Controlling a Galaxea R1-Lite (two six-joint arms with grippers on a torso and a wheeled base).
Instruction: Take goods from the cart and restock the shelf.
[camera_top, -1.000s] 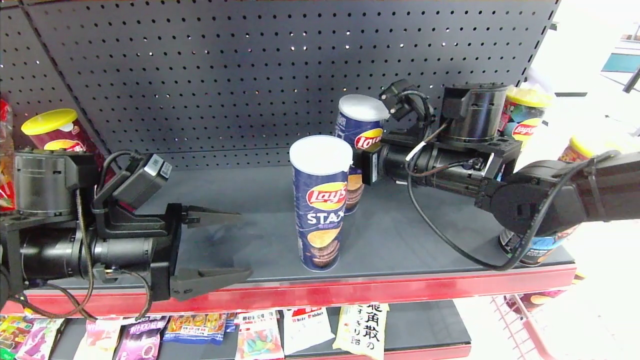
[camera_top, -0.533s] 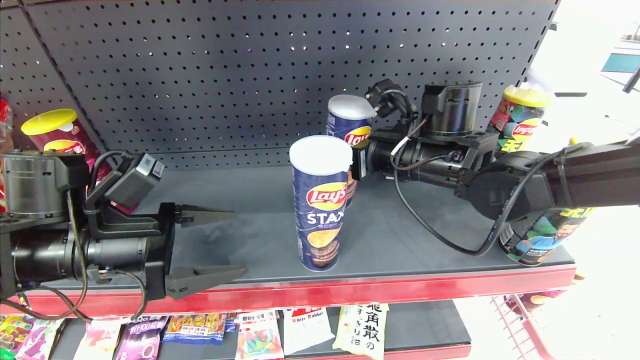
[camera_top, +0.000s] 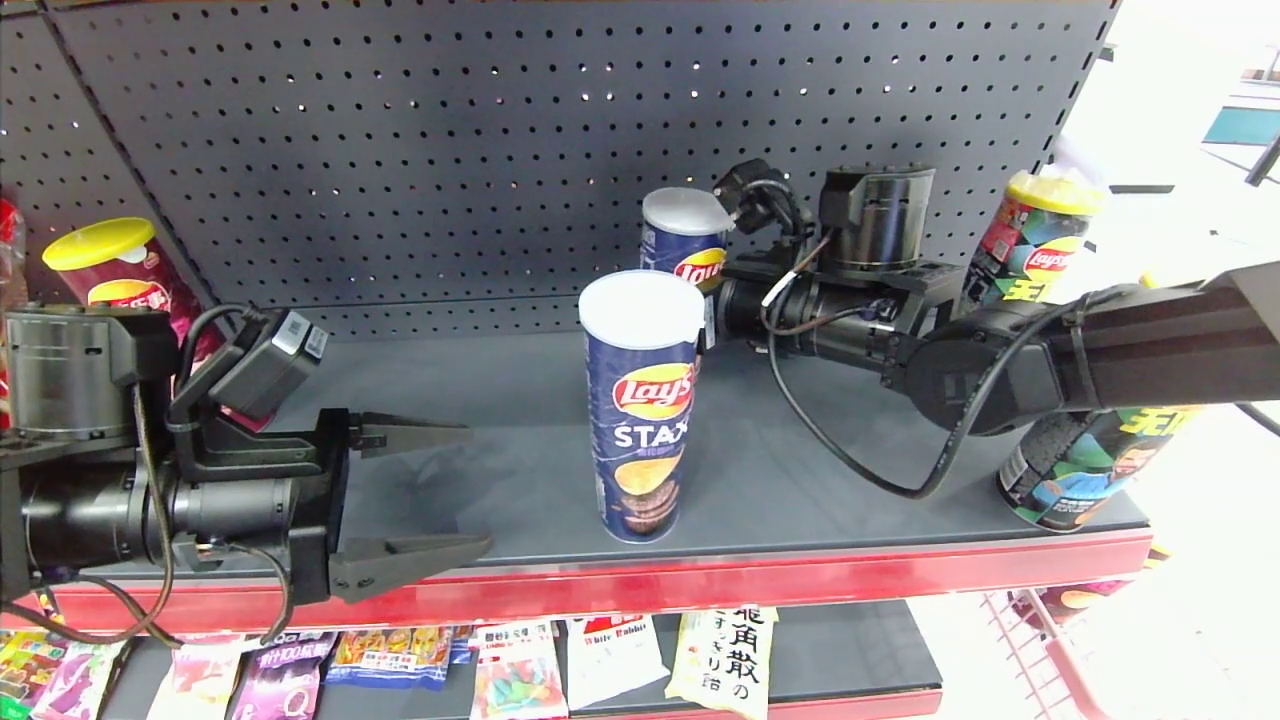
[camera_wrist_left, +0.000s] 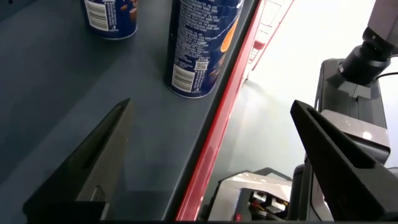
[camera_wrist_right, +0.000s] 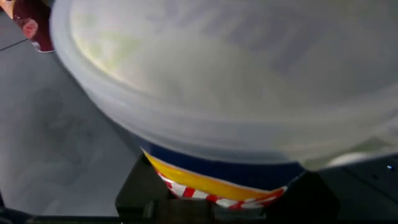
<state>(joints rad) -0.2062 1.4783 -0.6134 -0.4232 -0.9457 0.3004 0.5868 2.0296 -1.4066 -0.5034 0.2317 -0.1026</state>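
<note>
The right jaws are opening around a tall blue chip can (camera_top: 683, 245) (pale translucent lid, red-and-yellow logo on its side), which is sitting upright toward the back of the grey shelf (camera_top: 820, 470). It is just behind a second blue can (camera_top: 640, 410) of the same kind near the red front lip. The left jaws are hanging released, gripping nothing, over the shelf's left front edge, well apart from both cans.

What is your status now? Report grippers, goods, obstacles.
Left gripper open, over shelf front. Right gripper opening around rear blue chips can. Front blue chips can stands close before it.
</note>
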